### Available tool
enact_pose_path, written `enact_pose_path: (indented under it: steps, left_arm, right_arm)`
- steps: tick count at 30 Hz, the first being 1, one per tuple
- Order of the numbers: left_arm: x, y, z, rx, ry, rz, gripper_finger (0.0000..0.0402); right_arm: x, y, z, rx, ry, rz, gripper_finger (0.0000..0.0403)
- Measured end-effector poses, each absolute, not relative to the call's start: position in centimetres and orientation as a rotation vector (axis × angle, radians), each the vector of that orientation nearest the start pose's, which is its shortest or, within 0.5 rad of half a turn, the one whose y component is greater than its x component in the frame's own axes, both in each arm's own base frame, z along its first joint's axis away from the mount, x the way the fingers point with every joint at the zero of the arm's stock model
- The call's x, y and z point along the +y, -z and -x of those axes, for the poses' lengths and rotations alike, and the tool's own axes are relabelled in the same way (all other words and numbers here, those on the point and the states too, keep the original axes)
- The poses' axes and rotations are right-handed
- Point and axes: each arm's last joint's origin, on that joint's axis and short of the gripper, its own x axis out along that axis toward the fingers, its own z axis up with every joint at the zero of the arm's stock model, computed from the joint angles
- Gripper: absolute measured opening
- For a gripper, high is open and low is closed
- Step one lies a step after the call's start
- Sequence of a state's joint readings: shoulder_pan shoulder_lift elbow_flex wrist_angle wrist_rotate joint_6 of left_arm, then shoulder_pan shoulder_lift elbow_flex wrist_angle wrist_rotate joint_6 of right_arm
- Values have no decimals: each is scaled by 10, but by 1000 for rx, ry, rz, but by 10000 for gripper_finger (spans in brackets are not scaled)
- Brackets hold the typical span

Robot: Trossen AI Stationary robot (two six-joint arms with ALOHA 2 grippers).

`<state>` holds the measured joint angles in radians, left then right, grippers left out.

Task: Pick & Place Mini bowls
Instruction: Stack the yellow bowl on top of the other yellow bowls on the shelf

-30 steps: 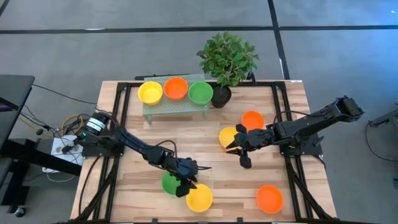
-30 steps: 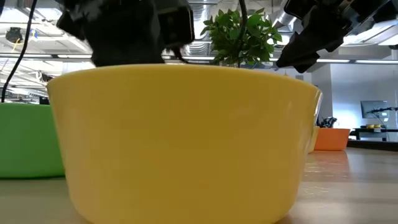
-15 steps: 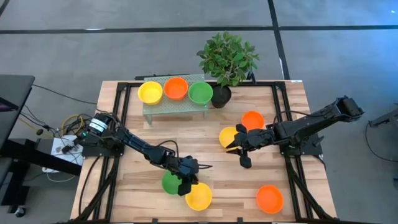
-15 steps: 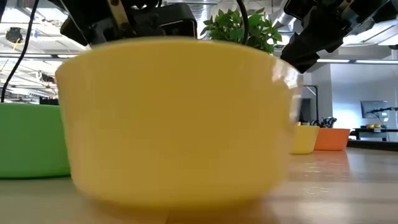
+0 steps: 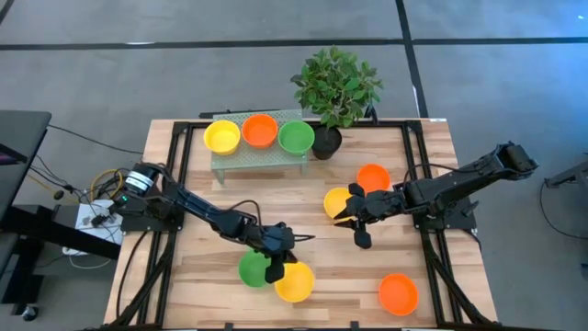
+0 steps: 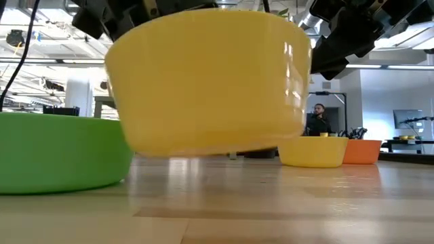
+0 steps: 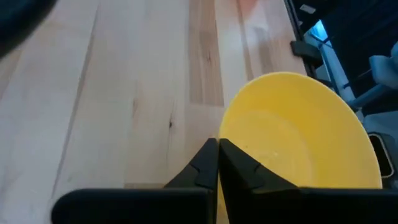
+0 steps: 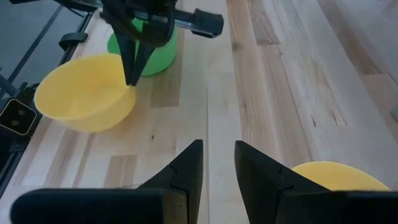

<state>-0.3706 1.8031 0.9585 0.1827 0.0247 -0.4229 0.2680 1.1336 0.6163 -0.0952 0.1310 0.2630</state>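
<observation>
Reaching across from the left edge of the pale wooden bench [image 5: 220, 207], the left claw [image 5: 278, 268] has its two dark fingers pinched tight on the rim of a glossy yellow plastic mini bowl [image 5: 294, 282], and that bowl hangs tilted, clear of the boards in the low view [image 6: 207, 78]. Touching or just beside it, on its left, a glossy green plastic mini bowl [image 5: 252, 269] sits flat on the bench [image 6: 57, 152].

Toward the far side, a small pale green perforated stand [image 5: 260, 158] carries three more mini bowls in a row: yellow [image 5: 221, 136], red-orange [image 5: 260, 130] and green [image 5: 296, 137]. Just right of the stand is a leafy green plant in a black pot [image 5: 336, 92].

Right of the middle, the right claw [image 5: 358, 228] hovers with its fingers a little apart and nothing between them. Just beside it lies a second yellow mini bowl [image 5: 337, 201], with a red-orange one [image 5: 372, 176] touching or just behind it. Another red-orange mini bowl [image 5: 398, 292] rests alone near the bench's near right corner.

In the room beyond the bench, a person [image 6: 317, 120] shows in the low view.
</observation>
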Motion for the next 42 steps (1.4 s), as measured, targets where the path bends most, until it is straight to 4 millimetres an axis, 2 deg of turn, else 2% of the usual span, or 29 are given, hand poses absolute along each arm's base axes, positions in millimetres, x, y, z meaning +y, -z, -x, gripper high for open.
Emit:
enact_pose_path:
  steps: [9, 12, 18, 22, 26, 31, 36, 42]
  left_arm:
    - [-130, -161, -338, 724, 195, 266, 7]
    - [-122, -168, -335, 735, 173, 267, 6]
    - [-99, -218, -318, 640, 65, 220, 6]
    - [-73, -257, -294, 576, -92, 210, 6]
    - [-42, -292, -258, 521, -275, 197, 6]
    - [-1, -326, -212, 421, -506, 210, 6]
    - [36, -344, -170, 339, -715, 257, 6]
    - [71, -346, -137, 337, -980, 304, 6]
  right_arm:
    - [57, -218, -223, 614, -53, -133, 88]
    - [57, -218, -223, 614, -53, -133, 88]
    - [57, -218, -223, 614, -53, -133, 88]
    - [57, -218, -223, 615, -53, -133, 88]
    - [57, -218, -223, 614, -53, -133, 88]
    - [57, -218, -223, 614, -53, -130, 88]
    - [57, -218, -223, 614, -56, -123, 88]
    - [57, -218, -223, 615, -56, -123, 88]
